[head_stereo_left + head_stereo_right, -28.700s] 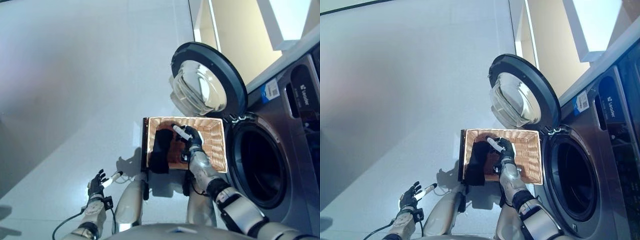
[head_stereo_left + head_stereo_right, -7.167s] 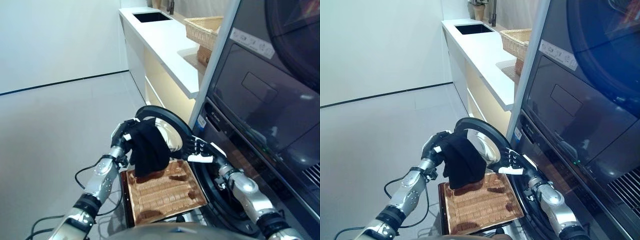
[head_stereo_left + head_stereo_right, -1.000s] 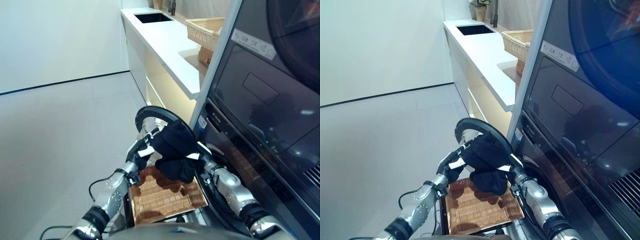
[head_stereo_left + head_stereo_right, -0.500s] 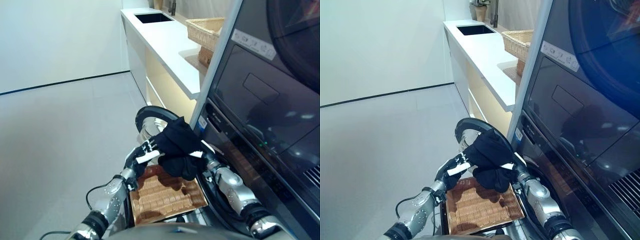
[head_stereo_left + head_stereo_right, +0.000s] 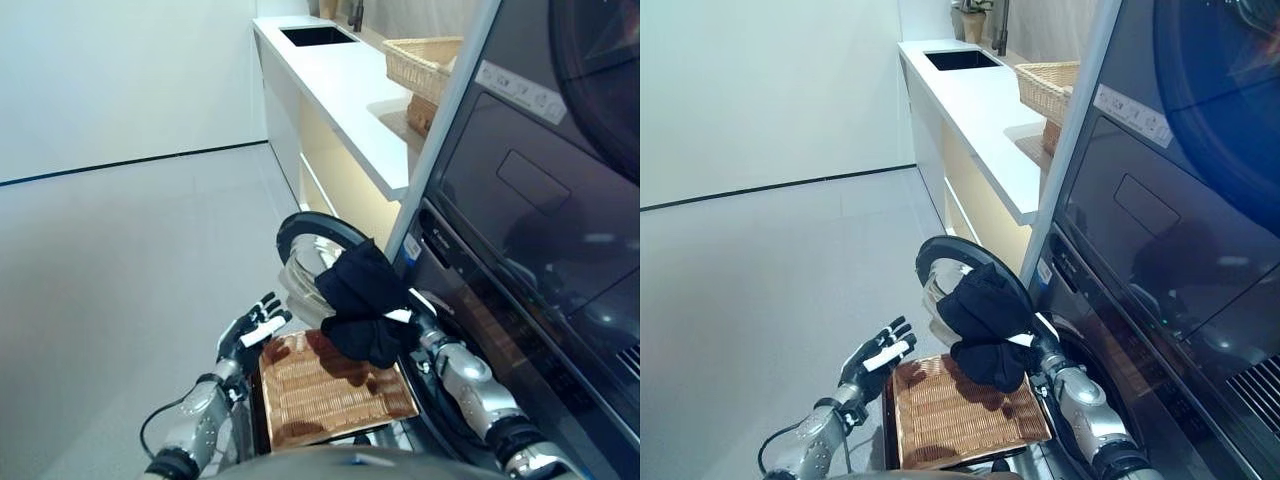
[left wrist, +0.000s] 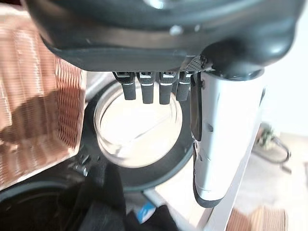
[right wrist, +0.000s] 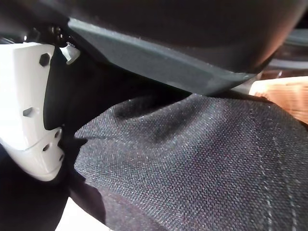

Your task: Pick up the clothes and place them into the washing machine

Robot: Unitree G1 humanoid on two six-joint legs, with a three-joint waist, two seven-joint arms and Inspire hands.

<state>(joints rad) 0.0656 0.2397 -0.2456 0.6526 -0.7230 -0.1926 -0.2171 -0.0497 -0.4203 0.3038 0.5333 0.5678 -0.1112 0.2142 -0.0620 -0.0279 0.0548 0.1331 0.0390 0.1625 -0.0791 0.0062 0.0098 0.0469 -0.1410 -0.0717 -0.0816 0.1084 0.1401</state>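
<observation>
Right hand: fingers buried under black garment; it grips the garment. Washing machine: cut by frame edge, drum opening mostly hidden. Wicker basket: far end covered by garment.

A black garment with a fine woven texture was seen above a tan wicker basket, beside a dark grey washing machine and a white counter.
</observation>
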